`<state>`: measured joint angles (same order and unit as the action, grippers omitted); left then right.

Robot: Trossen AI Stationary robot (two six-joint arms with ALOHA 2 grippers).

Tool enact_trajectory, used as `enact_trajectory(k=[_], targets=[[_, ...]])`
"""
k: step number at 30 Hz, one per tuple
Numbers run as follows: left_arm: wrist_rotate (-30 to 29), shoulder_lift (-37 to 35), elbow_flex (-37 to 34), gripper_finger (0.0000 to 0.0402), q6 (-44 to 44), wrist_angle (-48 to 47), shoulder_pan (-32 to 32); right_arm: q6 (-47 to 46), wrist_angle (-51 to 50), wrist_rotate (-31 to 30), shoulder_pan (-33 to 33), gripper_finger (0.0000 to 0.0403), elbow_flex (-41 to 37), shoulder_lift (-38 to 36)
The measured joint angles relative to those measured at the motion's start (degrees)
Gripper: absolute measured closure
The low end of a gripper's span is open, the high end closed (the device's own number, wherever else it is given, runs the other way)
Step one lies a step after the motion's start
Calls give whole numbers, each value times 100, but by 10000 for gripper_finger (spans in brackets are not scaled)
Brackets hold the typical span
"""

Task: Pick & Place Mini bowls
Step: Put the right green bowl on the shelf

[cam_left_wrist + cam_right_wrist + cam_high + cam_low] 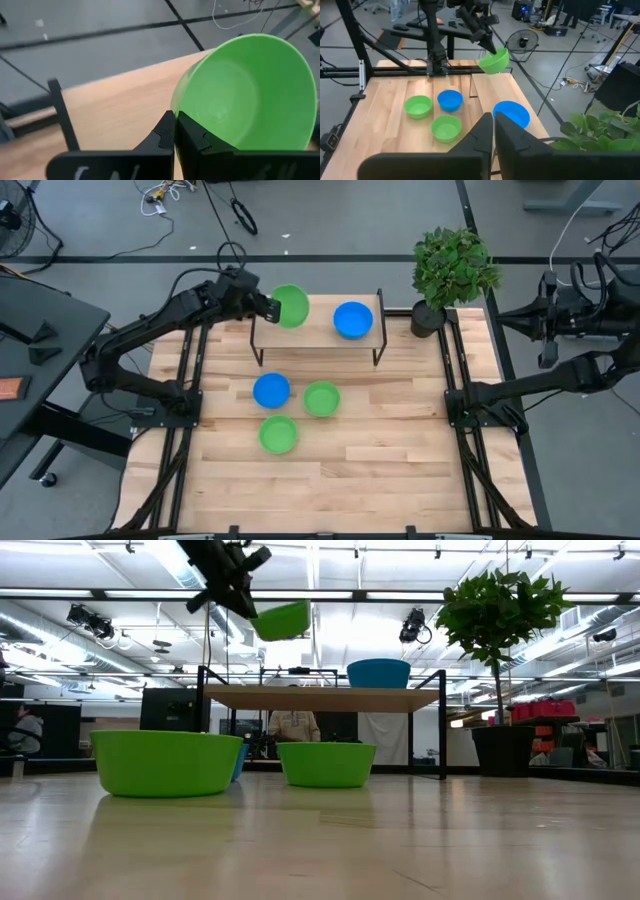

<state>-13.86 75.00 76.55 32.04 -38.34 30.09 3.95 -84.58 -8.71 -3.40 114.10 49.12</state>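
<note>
Green bowl (291,306) tilted in the air over the shelf's (318,332) left end, pinched by its rim in the closed left gripper (268,306). Beside it, blue bowl (353,320) already on the shelf; three bowls (271,390) left on the counter (380,460), so roughly halfway by my judgement. Right gripper (493,131) closed on nothing, parked at the counter's right edge.

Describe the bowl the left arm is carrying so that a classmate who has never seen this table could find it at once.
Start at the small raised wooden shelf at the far end of the table, beside the potted plant. A blue bowl sits on its right half; above its left end the left gripper grips a green bowl by the rim. It is the only bowl tilted and in the air.
</note>
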Motion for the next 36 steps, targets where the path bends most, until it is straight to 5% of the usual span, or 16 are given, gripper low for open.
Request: enact_trajectory(k=[24, 36], targets=[[1411, 913, 0, 397, 936, -177, 1037, -44, -47, 11, 0, 394, 0, 0], [1564, 942, 0, 397, 1060, -343, 990, -45, -47, 11, 0, 395, 0, 0]])
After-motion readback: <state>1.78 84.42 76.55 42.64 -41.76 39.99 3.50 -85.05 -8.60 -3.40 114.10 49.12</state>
